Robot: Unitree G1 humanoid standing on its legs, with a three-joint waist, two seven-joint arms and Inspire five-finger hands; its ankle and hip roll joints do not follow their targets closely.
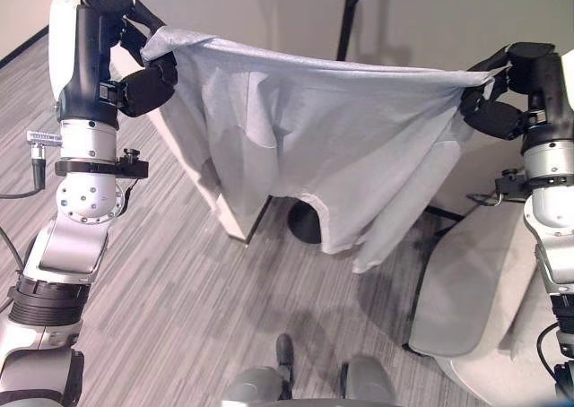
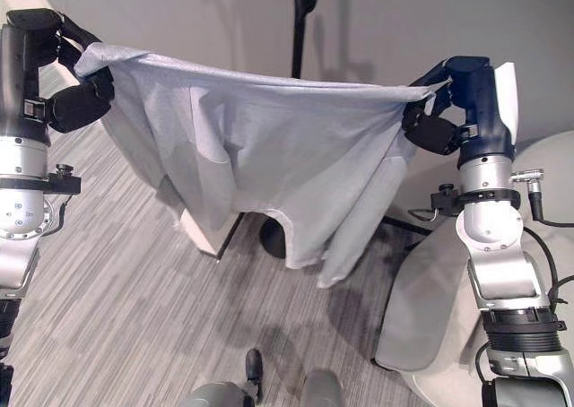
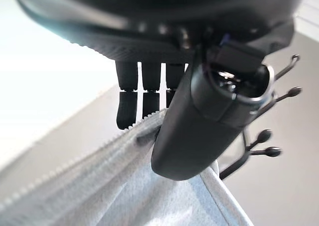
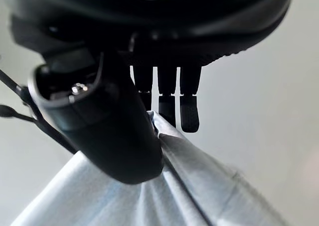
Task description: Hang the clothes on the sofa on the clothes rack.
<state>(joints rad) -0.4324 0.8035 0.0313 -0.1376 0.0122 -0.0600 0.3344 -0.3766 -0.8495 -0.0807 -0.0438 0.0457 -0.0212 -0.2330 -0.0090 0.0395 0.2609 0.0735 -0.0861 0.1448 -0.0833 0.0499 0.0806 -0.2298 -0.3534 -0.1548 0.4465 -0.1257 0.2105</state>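
— Between both raised arms in the left eye view, what's held?
— A grey shirt, stretched out; left hand and right hand clamp its upper corners. Carrying step, I'd judge.
— Right eye view?
— The clothes rack stands beyond, top cut off.
— Wrist views?
— Fingers pinch cloth; hooks nearby. Next: lift it over them.

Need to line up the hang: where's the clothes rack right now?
In the left eye view the clothes rack stands straight ahead against the wall, its pole rising behind the grey shirt stretched between the left hand and right hand.
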